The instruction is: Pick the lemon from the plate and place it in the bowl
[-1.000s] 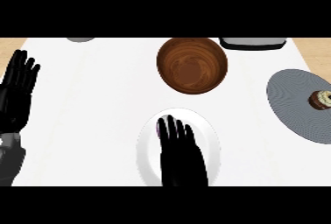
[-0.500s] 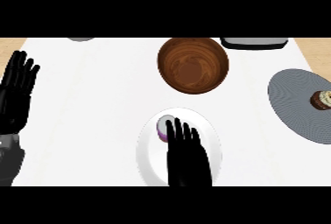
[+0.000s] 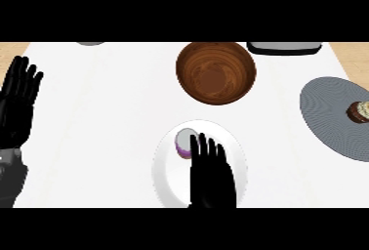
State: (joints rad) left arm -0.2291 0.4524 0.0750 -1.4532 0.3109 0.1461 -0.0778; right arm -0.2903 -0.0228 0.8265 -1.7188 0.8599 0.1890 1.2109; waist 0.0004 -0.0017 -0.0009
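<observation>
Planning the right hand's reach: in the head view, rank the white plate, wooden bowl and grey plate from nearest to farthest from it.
1. White plate: directly under the right hand.
2. Wooden bowl: ahead, beyond the plate.
3. Grey plate: far right edge.

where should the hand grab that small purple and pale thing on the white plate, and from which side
Probably from above, round its middle. The small can stands upright on the upper left part of the white plate, so no handle or edge offers itself. The right hand sits over the plate, straight fingers covering the item's right side; thumb and fingers would need to curl on opposite flanks. The left hand rests open at the left edge.
</observation>
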